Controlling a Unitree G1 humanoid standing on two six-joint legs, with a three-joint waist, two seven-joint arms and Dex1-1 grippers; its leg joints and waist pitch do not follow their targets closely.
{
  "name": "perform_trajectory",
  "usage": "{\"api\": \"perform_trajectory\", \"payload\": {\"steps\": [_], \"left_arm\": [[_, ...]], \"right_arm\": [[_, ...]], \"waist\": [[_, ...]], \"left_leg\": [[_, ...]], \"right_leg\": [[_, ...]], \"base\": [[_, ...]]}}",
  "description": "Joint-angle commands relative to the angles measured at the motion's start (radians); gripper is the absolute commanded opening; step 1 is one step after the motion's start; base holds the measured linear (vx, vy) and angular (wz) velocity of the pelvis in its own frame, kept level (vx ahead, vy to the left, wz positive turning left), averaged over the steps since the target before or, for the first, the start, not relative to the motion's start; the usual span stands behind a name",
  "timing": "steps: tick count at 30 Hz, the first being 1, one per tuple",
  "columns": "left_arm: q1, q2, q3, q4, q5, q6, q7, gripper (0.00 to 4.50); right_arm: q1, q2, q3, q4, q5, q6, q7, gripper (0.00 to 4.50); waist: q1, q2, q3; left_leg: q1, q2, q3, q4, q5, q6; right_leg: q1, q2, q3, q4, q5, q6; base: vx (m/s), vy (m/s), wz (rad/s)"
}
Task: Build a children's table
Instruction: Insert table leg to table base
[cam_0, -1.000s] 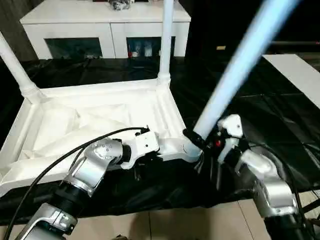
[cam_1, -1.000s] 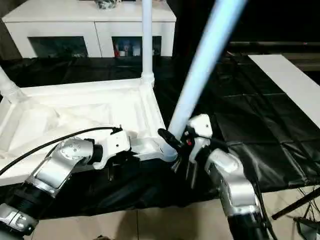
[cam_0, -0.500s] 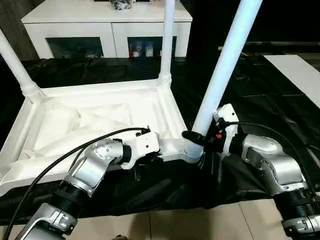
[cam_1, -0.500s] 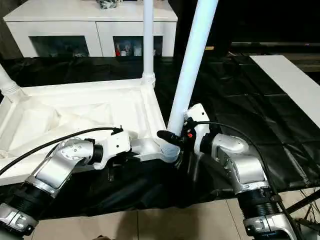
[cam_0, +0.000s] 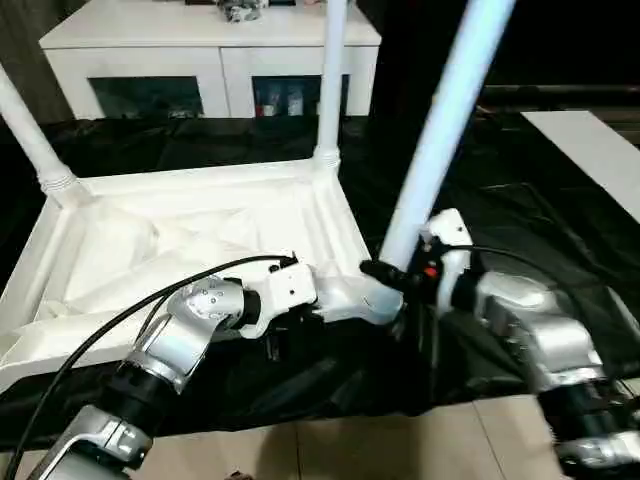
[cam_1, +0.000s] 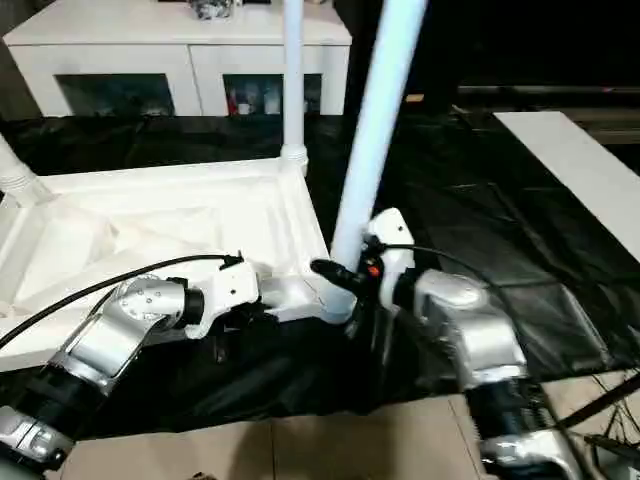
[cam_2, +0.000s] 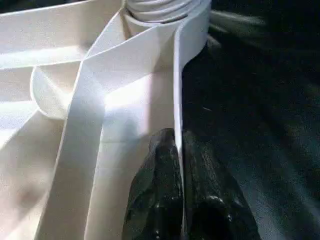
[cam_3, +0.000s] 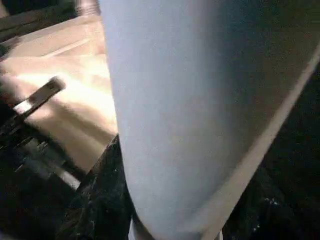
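White tabletop (cam_2: 125, 75) rim pinched between left jaws; wrist close-up shows it.

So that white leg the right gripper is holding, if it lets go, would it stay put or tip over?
Probably tips: the leg leans in the tabletop's corner socket, so it looks unseated. Likely stiff and light, a hollow-looking tube. The right gripper holds only its base, so leverage is poor.
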Motion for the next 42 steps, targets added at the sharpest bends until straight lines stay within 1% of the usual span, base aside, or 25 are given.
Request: {"api": "perform_trajectory", "payload": {"steps": [1, 2, 3, 4, 5, 6, 7, 8, 9, 10, 11, 12, 13, 15, 16, 19, 22, 25, 29, 30, 32, 33, 37, 38, 42], "left_arm": [[-0.022, -0.010, 0.094, 0.033, 0.008, 0.039, 0.159, 0.00], [-0.033, -0.034, 0.103, 0.048, 0.011, 0.074, 0.197, 0.00], [-0.059, -0.091, 0.120, 0.075, 0.006, 0.140, 0.263, 0.00], [-0.081, -0.138, 0.132, 0.098, 0.002, 0.184, 0.312, 0.00], [-0.097, -0.176, 0.140, 0.120, -0.004, 0.209, 0.348, 0.00], [-0.115, -0.217, 0.145, 0.145, -0.010, 0.232, 0.383, 0.00], [-0.124, -0.235, 0.146, 0.158, -0.014, 0.242, 0.399, 0.00], [-0.140, -0.265, 0.147, 0.182, -0.017, 0.244, 0.430, 0.00], [-0.147, -0.280, 0.148, 0.193, -0.019, 0.244, 0.445, 0.00], [-0.180, -0.338, 0.157, 0.241, -0.029, 0.246, 0.502, 0.00], [-0.183, -0.341, 0.157, 0.244, -0.028, 0.246, 0.506, 0.00], [-0.206, -0.374, 0.156, 0.262, -0.022, 0.250, 0.542, 0.00], [-0.208, -0.378, 0.158, 0.263, -0.022, 0.251, 0.545, 0.00], [-0.223, -0.404, 0.171, 0.262, -0.027, 0.266, 0.563, 0.00], [-0.228, -0.412, 0.179, 0.260, -0.029, 0.274, 0.570, 0.00], [-0.236, -0.394, 0.178, 0.274, -0.029, 0.251, 0.574, 0.00], [-0.244, -0.369, 0.174, 0.302, -0.025, 0.221, 0.573, 0.00], [-0.249, -0.350, 0.172, 0.305, -0.020, 0.209, 0.563, 0.00], [-0.248, -0.340, 0.162, 0.301, -0.011, 0.199, 0.549, 0.00], [-0.244, -0.330, 0.151, 0.294, -0.006, 0.178, 0.531, 0.00], [-0.240, -0.318, 0.141, 0.288, -0.004, 0.160, 0.513, 0.00], [-0.239, -0.310, 0.132, 0.286, -0.001, 0.146, 0.501, 0.00], [-0.226, -0.282, 0.111, 0.263, 0.002, 0.128, 0.462, 0.00], [-0.220, -0.271, 0.106, 0.249, 0.002, 0.129, 0.449, 0.00], [-0.193, -0.225, 0.083, 0.194, -0.010, 0.120, 0.367, 0.00]], "right_arm": [[0.040, -0.009, -0.009, 0.135, -0.082, 0.043, -0.112, 1.86], [0.016, 0.016, -0.020, 0.179, -0.097, 0.039, -0.185, 1.86], [-0.038, 0.064, -0.043, 0.272, -0.117, 0.029, -0.326, 1.86], [-0.080, 0.100, -0.061, 0.342, -0.125, 0.018, -0.425, 1.86], [-0.111, 0.126, -0.075, 0.391, -0.121, 0.007, -0.486, 1.86], [-0.144, 0.154, -0.094, 0.443, -0.110, -0.011, -0.549, 1.86], [-0.159, 0.167, -0.104, 0.468, -0.105, -0.021, -0.578, 1.86], [-0.185, 0.188, -0.121, 0.509, -0.093, -0.037, -0.617, 1.86], [-0.198, 0.198, -0.129, 0.529, -0.087, -0.045, -0.636, 1.86], [-0.247, 0.236, -0.168, 0.606, -0.064, -0.077, -0.714, 1.86], [-0.251, 0.238, -0.170, 0.612, -0.063, -0.079, -0.719, 1.86], [-0.287, 0.260, -0.187, 0.670, -0.056, -0.097, -0.759, 1.86], [-0.291, 0.261, -0.187, 0.674, -0.058, -0.099, -0.764, 1.86], [-0.323, 0.271, -0.190, 0.720, -0.066, -0.121, -0.794, 1.86], [-0.339, 0.274, -0.190, 0.743, -0.074, -0.134, -0.806, 1.86], [-0.383, 0.279, -0.199, 0.804, -0.093, -0.176, -0.816, 1.86], [-0.406, 0.278, -0.215, 0.847, -0.098, -0.208, -0.822, 1.86], [-0.416, 0.273, -0.218, 0.862, -0.098, -0.230, -0.809, 1.86], [-0.425, 0.274, -0.208, 0.858, -0.101, -0.271, -0.758, 1.86], [-0.434, 0.274, -0.207, 0.842, -0.092, -0.313, -0.695, 2.42], [-0.437, 0.269, -0.214, 0.811, -0.081, -0.358, -0.639, 2.56], [-0.436, 0.266, -0.215, 0.795, -0.077, -0.371, -0.622, 2.62], [-0.406, 0.243, -0.203, 0.709, -0.069, -0.402, -0.537, 2.96], [-0.385, 0.231, -0.196, 0.660, -0.064, -0.403, -0.500, 3.06], [-0.286, 0.181, -0.178, 0.493, -0.049, -0.377, -0.392, 3.26]], "waist": [[-0.013, -0.009, -0.041], [-0.018, -0.007, -0.041], [-0.039, -0.001, -0.034], [-0.046, 0.006, -0.034], [-0.057, 0.012, -0.030], [-0.055, 0.036, -0.024], [-0.007, 0.041, -0.026], [0.014, 0.039, -0.023], [0.000, -0.004, -0.045], [0.010, -0.064, -0.049], [0.020, -0.050, -0.043], [0.035, -0.022, -0.066], [0.019, -0.023, -0.060], [0.015, -0.005, -0.061], [0.009, -0.006, -0.059], [0.004, -0.007, -0.060], [0.001, -0.006, -0.058], [0.001, -0.007, -0.057], [0.002, -0.008, -0.059], [0.005, -0.004, -0.060], [0.004, -0.009, -0.059], [0.003, -0.005, -0.063], [0.012, -0.003, -0.072], [0.020, -0.002, -0.077], [0.024, 0.005, -0.079]], "left_leg": [[0.023, 0.027, -0.037, -0.078, -0.484, -0.032], [0.021, 0.029, -0.043, -0.080, -0.504, -0.037], [0.031, 0.027, -0.053, -0.081, -0.588, -0.048], [0.046, 0.028, -0.055, -0.078, -0.628, -0.054], [0.050, 0.033, -0.062, -0.086, -0.680, -0.053], [-0.001, 0.074, -0.074, -0.155, -0.798, -0.064], [-0.063, 0.079, -0.017, -0.223, -0.902, -0.083], [-0.041, 0.077, 0.005, -0.240, -0.894, -0.062], [0.015, 0.063, 0.008, -0.193, -0.783, -0.023], [0.097, 0.006, -0.010, 0.018, -0.456, -0.027], [-0.002, 0.011, -0.051, 0.039, -0.189, 0.017], [-0.041, 0.026, -0.059, -0.042, -0.063, -0.019], [-0.012, 0.039, -0.056, -0.066, -0.186, -0.030], [0.008, 0.038, -0.051, -0.071, -0.344, -0.050], [0.001, 0.034, -0.052, -0.077, -0.388, -0.045], [-0.001, 0.032, -0.051, -0.079, -0.410, -0.031], [-0.005, 0.033, -0.051, -0.083, -0.406, -0.030], [-0.001, 0.033, -0.049, -0.083, -0.428, -0.029], [-0.003, 0.034, -0.044, -0.085, -0.399, -0.013], [-0.004, 0.034, -0.043, -0.085, -0.386, -0.008], [-0.011, 0.035, -0.040, -0.086, -0.365, 0.006], [-0.019, 0.037, -0.042, -0.087, -0.331, 0.008], [-0.014, 0.040, -0.032, -0.074, -0.203, 0.038], [-0.017, 0.040, -0.028, -0.065, -0.116, 0.072], [-0.014, 0.040, -0.024, -0.058, -0.057, 0.122]], "right_leg": [[0.010, -0.052, 0.013, -0.110, -0.710, -0.058], [0.014, -0.054, 0.005, -0.115, -0.728, -0.041], [0.011, -0.047, -0.020, -0.133, -0.751, -0.026], [0.008, -0.043, -0.035, -0.142, -0.740, -0.026], [0.012, -0.036, -0.056, -0.145, -0.711, -0.024], [0.085, -0.024, -0.058, -0.043, -0.520, -0.053], [0.122, 0.003, -0.072, 0.102, -0.204, -0.083], [0.090, 0.015, -0.051, 0.121, -0.181, -0.074], [0.070, -0.009, 0.003, 0.093, -0.276, -0.064], [-0.045, -0.133, 0.050, -0.108, -0.843, -0.042], [0.039, -0.185, 0.092, -0.110, -0.930, -0.050], [0.078, -0.105, 0.035, -0.050, -0.637, -0.076], [0.040, -0.052, 0.020, -0.029, -0.403, -0.103], [0.032, -0.053, 0.027, -0.029, -0.296, -0.170], [0.043, -0.055, 0.023, -0.034, -0.315, -0.179], [0.041, -0.058, 0.022, -0.052, -0.372, -0.158], [0.041, -0.058, 0.023, -0.056, -0.361, -0.153], [0.036, -0.061, 0.025, -0.061, -0.391, -0.148], [0.038, -0.062, 0.026, -0.066, -0.387, -0.146], [0.039, -0.063, 0.026, -0.066, -0.378, -0.148], [0.043, -0.061, 0.027, -0.065, -0.361, -0.155], [0.051, -0.064, 0.026, -0.060, -0.339, -0.157], [0.049, -0.060, 0.027, -0.041, -0.145, -0.211], [0.055, -0.058, 0.025, -0.025, -0.014, -0.241], [0.055, -0.055, 0.024, -0.012, 0.103, -0.287]], "base": [[-0.058, 0.027, -0.14], [-0.058, 0.027, -0.14], [-0.058, 0.042, -0.16], [-0.084, 0.050, -0.09], [-0.084, 0.050, -0.09], [-0.117, 0.053, -0.06], [-0.107, 0.028, 0.10], [-0.107, 0.028, 0.10], [0.028, -0.074, 0.19], [0.077, -0.076, -0.15], [0.077, -0.076, -0.15], [0.069, 0.020, -0.37], [0.056, 0.023, -0.13], [0.028, 0.012, -0.06], [0.000, 0.000, 0.00], [0.000, 0.000, 0.00], [0.000, 0.000, 0.00], [0.000, 0.000, 0.00], [0.000, 0.000, 0.00], [0.000, 0.000, 0.00], [0.000, 0.000, 0.00], [0.000, 0.000, 0.00], [0.000, 0.000, 0.00], [0.000, 0.000, 0.00], [0.000, 0.000, 0.00]]}}
